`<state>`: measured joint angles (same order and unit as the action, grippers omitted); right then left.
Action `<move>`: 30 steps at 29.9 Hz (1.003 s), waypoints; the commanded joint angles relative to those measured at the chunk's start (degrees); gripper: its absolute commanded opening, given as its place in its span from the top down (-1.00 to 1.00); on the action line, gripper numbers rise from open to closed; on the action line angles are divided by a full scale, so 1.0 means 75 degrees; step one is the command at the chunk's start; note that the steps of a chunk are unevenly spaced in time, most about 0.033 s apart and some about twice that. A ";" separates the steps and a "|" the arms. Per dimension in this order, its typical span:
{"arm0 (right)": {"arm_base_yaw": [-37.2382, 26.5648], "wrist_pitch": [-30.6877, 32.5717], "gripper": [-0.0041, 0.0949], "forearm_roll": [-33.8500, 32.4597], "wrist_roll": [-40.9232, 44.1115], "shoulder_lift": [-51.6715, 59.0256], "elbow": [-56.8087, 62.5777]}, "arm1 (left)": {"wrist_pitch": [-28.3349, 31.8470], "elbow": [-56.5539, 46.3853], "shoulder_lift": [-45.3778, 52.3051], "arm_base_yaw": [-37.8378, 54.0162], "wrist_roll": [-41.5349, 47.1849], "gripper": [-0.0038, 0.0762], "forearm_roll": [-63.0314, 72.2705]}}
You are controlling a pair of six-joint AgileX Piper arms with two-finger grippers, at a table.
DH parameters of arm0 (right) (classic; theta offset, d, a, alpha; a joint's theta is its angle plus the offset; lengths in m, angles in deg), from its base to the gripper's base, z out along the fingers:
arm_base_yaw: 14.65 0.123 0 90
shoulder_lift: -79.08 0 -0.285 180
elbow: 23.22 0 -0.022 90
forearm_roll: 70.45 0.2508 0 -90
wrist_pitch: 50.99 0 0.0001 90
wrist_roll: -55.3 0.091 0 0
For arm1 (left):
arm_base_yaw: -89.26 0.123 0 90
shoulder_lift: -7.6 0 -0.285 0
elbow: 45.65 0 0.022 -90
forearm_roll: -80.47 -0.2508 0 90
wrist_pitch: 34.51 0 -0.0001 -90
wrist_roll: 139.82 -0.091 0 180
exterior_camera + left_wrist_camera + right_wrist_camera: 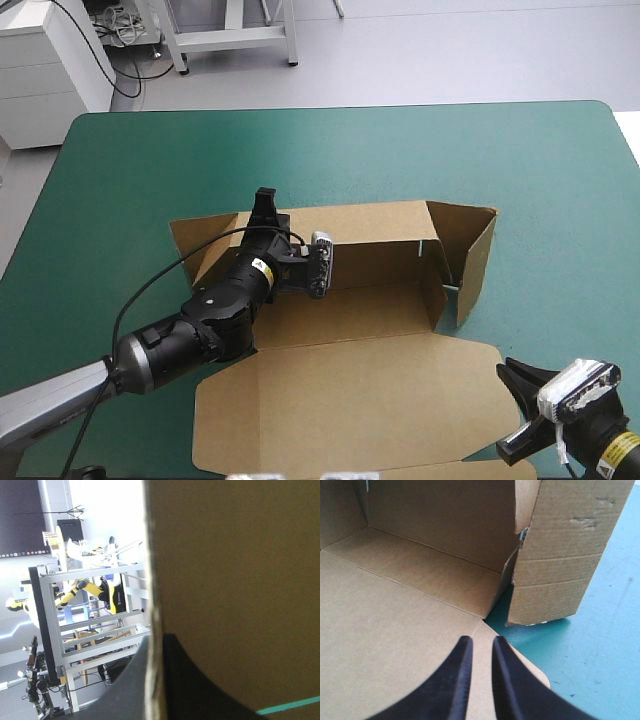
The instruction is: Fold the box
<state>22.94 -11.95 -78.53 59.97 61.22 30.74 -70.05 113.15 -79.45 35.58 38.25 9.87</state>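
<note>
The half-formed box (385, 305) lies mid-way across the table (150, 160), lid (340, 400) flat, the left end effector (266, 208) clamped on a wall at its left end, likely to keep it upright, while the right end effector (479, 647), nearly closed and empty, hovers over the lid

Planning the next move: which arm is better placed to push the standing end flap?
Probably right. The right gripper points at that flap; the left gripper is clamped on the box at its far wall.
</note>
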 commanded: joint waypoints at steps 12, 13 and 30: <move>-0.0010 -0.0570 -0.36 -0.0457 -0.0092 -0.0075 -0.0185 | 0.0179 0.0155 0.0195 -0.0555 0.0402 0.92 -0.0044; -0.0010 -0.0570 -0.31 -0.0442 -0.0095 -0.0075 -0.0185 | 0.0148 0.0155 0.0195 -0.0594 0.0402 0.92 0.0026; -0.0010 0.1031 -0.21 -0.2076 0.1325 -0.1938 -0.2866 | -0.0132 0.0141 0.0195 -0.0591 0.0402 0.92 0.0197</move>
<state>22.94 -3.44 -89.46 68.05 52.41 15.73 -72.01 113.15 -79.38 31.86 40.55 10.15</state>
